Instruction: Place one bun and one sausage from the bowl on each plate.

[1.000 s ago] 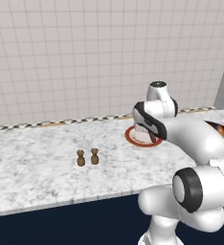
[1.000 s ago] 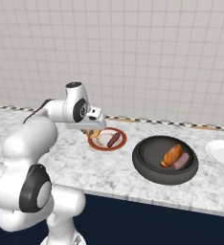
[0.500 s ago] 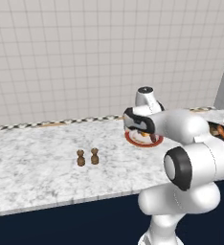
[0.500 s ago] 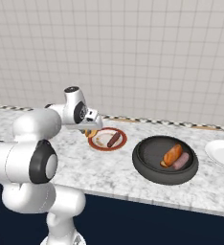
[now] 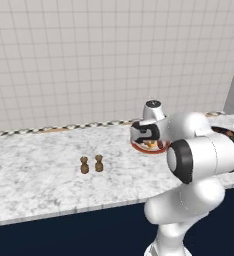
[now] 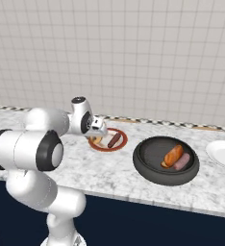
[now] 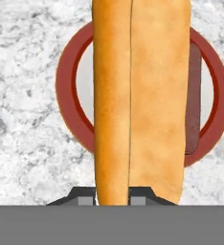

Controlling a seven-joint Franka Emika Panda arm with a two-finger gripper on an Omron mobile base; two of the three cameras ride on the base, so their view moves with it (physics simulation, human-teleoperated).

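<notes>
I had the hand clamped tight on a bun, poised directly above the red-rimmed plate on the marble bench. Looking down along the hand, the bun's long axis ran straight away from the fingers across the plate's middle, and a brown sausage already lay on the plate just beside it, roughly parallel. That told me the drop was straight down, with no sideways shift needed. From the right base view, the dark bowl sat near the plate and held a second bun and sausage, with the pale plate beyond it unfilled.
</notes>
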